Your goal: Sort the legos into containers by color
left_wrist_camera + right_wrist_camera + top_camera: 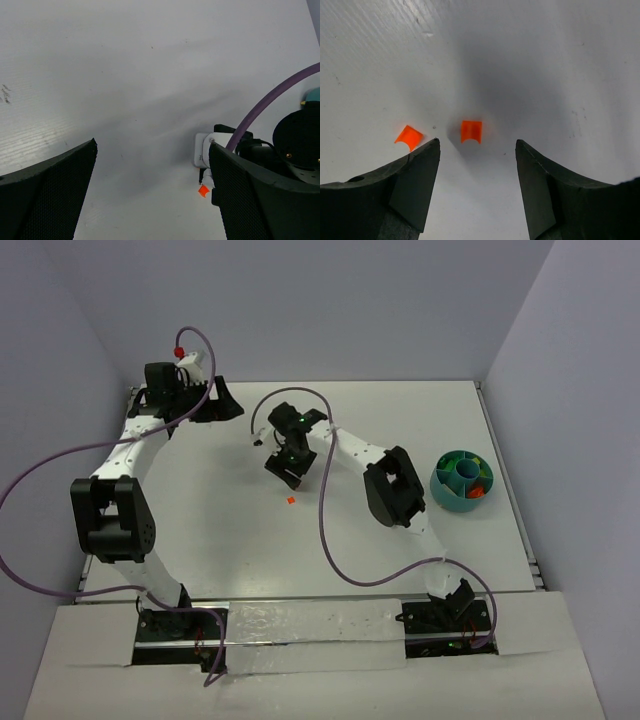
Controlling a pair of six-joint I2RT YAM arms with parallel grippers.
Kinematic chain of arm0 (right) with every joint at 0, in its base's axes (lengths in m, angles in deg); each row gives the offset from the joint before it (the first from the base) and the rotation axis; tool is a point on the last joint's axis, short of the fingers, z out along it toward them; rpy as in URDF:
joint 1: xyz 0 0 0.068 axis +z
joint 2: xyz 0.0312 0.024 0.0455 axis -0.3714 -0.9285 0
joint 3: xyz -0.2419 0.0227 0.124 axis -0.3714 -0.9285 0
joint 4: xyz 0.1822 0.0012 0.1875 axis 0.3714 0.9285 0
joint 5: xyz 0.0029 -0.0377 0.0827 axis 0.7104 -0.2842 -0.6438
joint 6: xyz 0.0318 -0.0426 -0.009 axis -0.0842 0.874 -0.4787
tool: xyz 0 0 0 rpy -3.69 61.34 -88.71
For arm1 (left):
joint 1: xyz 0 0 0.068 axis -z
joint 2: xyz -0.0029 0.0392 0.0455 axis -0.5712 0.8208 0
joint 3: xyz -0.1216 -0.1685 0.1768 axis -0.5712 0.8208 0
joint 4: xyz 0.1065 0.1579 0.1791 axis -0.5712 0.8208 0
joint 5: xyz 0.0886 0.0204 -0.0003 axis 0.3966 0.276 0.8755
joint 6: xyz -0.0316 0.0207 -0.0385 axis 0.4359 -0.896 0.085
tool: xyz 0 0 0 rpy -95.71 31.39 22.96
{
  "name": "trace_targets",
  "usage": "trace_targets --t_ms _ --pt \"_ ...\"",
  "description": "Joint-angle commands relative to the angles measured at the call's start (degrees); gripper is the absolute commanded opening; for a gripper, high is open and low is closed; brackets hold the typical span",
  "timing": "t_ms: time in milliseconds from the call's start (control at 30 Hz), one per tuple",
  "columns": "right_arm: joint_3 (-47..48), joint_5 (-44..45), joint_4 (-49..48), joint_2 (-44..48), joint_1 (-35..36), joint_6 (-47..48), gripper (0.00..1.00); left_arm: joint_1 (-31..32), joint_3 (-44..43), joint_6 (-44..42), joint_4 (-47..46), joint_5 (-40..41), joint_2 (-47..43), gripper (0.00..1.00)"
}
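Two small orange-red legos lie on the white table in the right wrist view, one (pixel 471 131) just ahead of the gap between the fingers and one (pixel 409 137) beside the left fingertip. My right gripper (pixel 478 142) is open and empty, hovering just above them. In the top view it (pixel 287 472) is mid-table with one orange lego (pixel 289 501) showing just below it. My left gripper (pixel 232 403) is open and empty at the far left; its wrist view (pixel 152 145) shows one orange lego (pixel 203 190). The teal-blue bowl (pixel 441 490) stands at the right, holding green and orange bits.
The right arm's purple cable (pixel 325 510) loops over the table's middle. The right arm's wrist and cable (pixel 260 110) fill the right side of the left wrist view. Grey walls enclose the table at the back and sides.
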Motion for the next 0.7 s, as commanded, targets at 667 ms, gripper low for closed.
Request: trace_targets --t_ms 667 --pt "-0.79 -2.18 0.46 -1.74 0.14 1.70 0.30 -1.02 -3.96 -0.68 0.37 -2.20 2.10 0.99"
